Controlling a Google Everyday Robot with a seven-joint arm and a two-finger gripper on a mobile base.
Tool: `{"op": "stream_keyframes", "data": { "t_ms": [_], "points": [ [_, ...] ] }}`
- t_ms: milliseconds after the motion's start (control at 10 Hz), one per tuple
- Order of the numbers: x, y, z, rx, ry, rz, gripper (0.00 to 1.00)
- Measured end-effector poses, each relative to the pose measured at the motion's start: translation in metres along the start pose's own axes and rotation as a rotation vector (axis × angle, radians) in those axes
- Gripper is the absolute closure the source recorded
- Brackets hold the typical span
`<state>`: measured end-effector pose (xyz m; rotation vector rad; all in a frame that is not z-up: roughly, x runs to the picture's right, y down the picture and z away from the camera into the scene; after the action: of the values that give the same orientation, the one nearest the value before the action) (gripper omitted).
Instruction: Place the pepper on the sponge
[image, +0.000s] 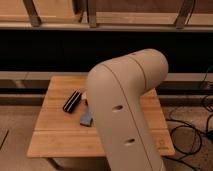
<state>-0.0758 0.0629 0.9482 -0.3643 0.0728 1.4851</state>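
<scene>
A small blue-grey sponge (86, 119) lies on the wooden table (55, 135), half hidden by my arm's big white casing (127, 105). The pepper is hidden from this camera view. My gripper is mostly out of sight behind the arm casing, which fills the middle of the picture and covers the table's centre and right half.
A black bar with pale stripes (72, 101) lies tilted on the table to the upper left of the sponge. Behind the table run a dark gap and wooden shelving. Black cables (197, 130) trail on the floor to the right.
</scene>
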Motion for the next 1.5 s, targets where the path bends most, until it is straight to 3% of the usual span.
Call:
{"op": "stream_keyframes", "data": {
  "t_ms": [500,800,1200,1300,1500],
  "points": [
    [-0.001,0.038,0.016,-0.050,0.031,-0.059,0.23],
    [-0.001,0.043,0.019,-0.068,0.050,-0.084,0.51],
    [0.001,0.031,0.022,-0.061,0.077,-0.088,0.92],
    [0.001,0.029,0.023,-0.063,0.081,-0.086,0.98],
    [-0.004,0.026,0.014,-0.073,0.070,-0.079,1.00]
  ]
}}
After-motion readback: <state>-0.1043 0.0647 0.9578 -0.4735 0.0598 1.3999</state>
